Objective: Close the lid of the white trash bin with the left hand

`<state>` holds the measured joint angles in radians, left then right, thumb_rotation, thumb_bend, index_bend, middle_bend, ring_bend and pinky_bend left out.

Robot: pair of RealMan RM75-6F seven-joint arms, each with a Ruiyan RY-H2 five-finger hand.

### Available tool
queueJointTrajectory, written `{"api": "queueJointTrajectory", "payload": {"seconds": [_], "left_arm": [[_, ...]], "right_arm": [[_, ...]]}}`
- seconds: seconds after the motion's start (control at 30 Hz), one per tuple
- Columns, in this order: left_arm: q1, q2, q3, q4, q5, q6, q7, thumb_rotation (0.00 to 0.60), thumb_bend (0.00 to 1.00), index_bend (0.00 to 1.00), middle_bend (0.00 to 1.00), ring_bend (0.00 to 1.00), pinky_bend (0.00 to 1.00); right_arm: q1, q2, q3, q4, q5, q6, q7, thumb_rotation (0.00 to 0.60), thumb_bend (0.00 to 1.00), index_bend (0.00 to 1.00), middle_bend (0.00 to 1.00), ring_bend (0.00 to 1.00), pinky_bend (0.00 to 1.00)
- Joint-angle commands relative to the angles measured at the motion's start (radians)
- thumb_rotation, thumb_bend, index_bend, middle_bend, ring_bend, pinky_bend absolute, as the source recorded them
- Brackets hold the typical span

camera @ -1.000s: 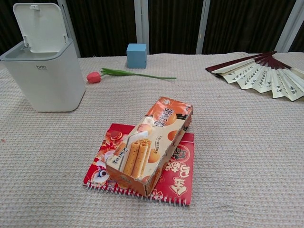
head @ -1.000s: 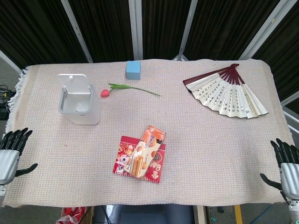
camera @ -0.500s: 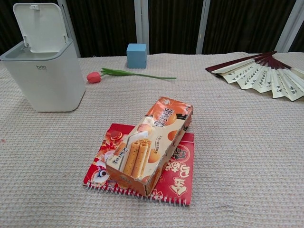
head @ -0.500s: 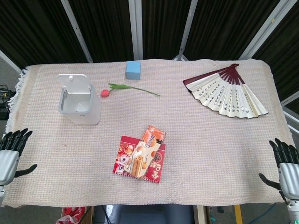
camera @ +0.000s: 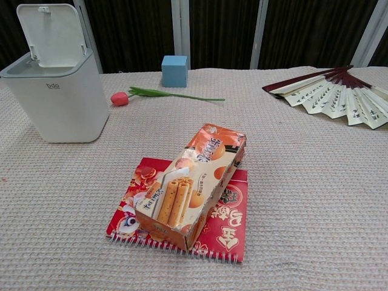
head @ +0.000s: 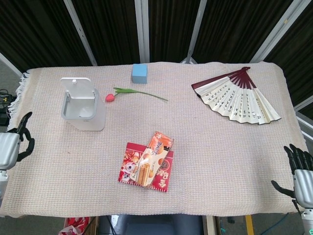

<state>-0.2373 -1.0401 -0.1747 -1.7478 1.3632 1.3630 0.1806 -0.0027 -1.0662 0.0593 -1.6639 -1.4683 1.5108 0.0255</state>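
Your left hand (head: 12, 143) is over the table's left edge, empty with fingers loosely curled, well short of the white trash bin (head: 83, 110) (lid (head: 80, 89) upright). Your right hand (head: 301, 174) is empty, fingers spread.

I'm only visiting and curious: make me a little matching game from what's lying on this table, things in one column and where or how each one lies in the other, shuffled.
Things:
1. trash bin lid
2. snack box
3. fan
4. blue cube

States or places:
A. spread open
B. at the table's far edge
C. standing up, open
D. lying on the red notebook

Pairs: 1-C, 2-D, 3-A, 4-B
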Motion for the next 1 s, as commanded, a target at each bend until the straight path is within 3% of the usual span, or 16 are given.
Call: {"api": "queueJointTrajectory", "payload": {"seconds": [0.03,0.27,0.43,0.57,1.0], "left_arm": [[-0.098,0.019,-0.082,-0.039,-0.127,-0.111,0.073,0.600,0.64,0.00,0.79,0.75,0.93],[-0.246,0.016,-0.179,-0.022,-0.293,-0.233,0.204,0.600,0.73,0.00,0.88,0.83,1.00],[-0.418,0.022,-0.260,-0.022,-0.607,-0.385,0.325,0.600,0.75,0.00,0.89,0.83,1.00],[-0.499,0.017,-0.262,-0.015,-0.746,-0.403,0.399,0.600,0.75,0.00,0.90,0.84,1.00],[-0.693,-0.066,-0.221,0.103,-1.034,-0.406,0.549,0.600,0.77,0.04,0.92,0.85,1.00]], "right_arm": [[0.001,0.002,0.001,-0.005,0.004,-0.004,0.000,0.600,0.19,0.00,0.00,0.00,0.00],[0.004,0.006,0.005,-0.011,0.022,-0.018,0.012,0.600,0.19,0.00,0.00,0.00,0.00],[0.009,0.010,0.010,-0.015,0.038,-0.032,0.026,0.600,0.19,0.00,0.00,0.00,0.00],[0.009,0.014,0.010,-0.021,0.043,-0.038,0.032,0.600,0.19,0.00,0.00,0.00,0.00],[0.011,0.022,0.015,-0.027,0.063,-0.051,0.045,0.600,0.19,0.00,0.00,0.00,0.00]]}}
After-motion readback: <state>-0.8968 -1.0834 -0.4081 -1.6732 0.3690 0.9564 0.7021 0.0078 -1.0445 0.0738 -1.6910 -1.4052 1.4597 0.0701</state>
